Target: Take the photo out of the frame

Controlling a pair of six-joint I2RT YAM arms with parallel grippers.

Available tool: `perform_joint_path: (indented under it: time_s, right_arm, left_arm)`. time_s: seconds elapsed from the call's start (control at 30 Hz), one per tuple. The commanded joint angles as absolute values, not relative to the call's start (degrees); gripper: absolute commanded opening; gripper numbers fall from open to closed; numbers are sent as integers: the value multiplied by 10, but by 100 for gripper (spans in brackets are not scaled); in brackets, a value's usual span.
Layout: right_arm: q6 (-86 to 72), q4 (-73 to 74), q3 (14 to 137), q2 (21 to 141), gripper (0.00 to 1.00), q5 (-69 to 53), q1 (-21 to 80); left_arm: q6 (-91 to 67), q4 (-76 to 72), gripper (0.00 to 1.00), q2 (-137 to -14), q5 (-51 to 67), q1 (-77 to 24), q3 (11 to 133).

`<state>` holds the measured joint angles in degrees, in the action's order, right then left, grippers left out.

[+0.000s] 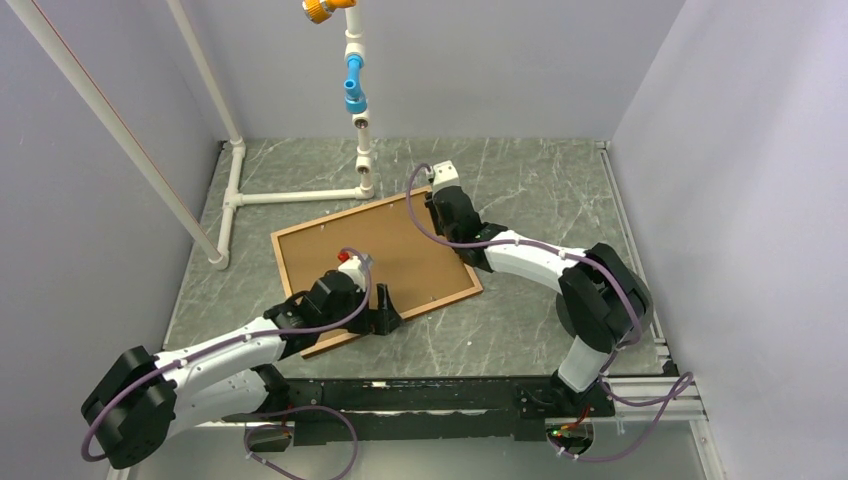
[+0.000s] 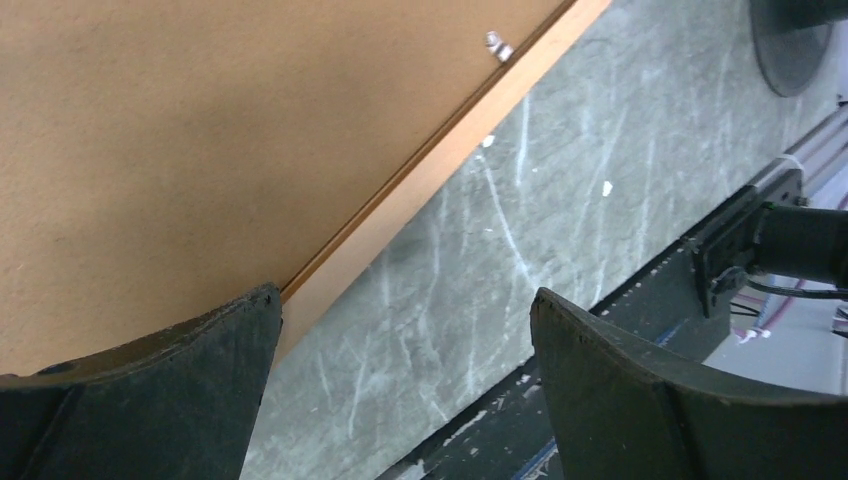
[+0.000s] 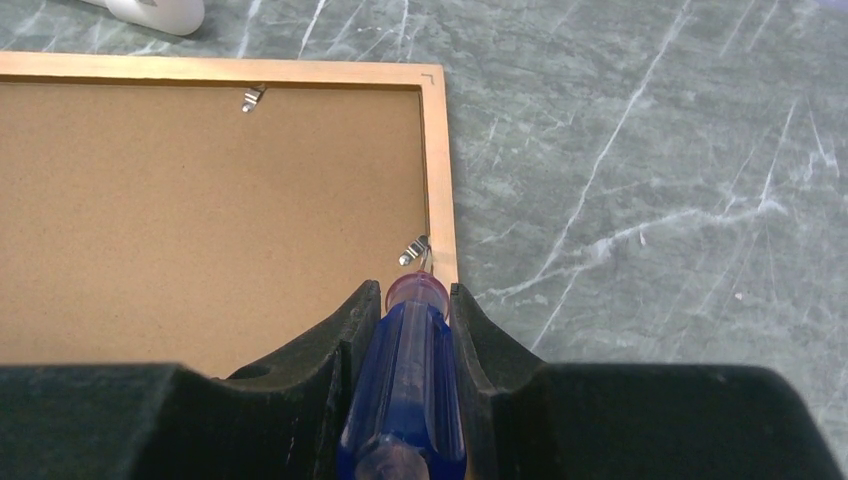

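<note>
Frame [image 3: 437, 170] | back up | right edge beneath right hand [image 3: 408, 294] | screwdriver [image 3: 405, 385] gripped

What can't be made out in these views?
Photo: hidden in all views under the backing board of the face-down frame.
Screwdriver tip: covered by the right arm in the top view.
Frame's near edge: partly covered by the left arm in the top view.

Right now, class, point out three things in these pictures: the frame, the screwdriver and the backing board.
frame [image 3: 437, 170]: right wrist view, on its right-hand rail.
screwdriver [image 3: 405, 380]: right wrist view, on its blue handle.
backing board [image 3: 200, 220]: right wrist view, on its bare brown middle.
</note>
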<state>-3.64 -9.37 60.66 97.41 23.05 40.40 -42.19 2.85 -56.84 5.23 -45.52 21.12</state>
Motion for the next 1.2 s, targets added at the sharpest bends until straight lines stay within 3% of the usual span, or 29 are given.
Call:
perform_joint_path:
  time_s: [0.0,0.27,1.17]
  right_arm:
    - [-80,-62,647,935,0,265,415]
    - [-133,-26,635,908,0,280,419]
    - [-148,-43,664,982,0,270,394]
  left_arm:
    - [-403,28,97,-572,77,-455,242]
    - [-414,13,96,-600,56,-455,231]
    - [-418,5,97,-609,47,-454,199]
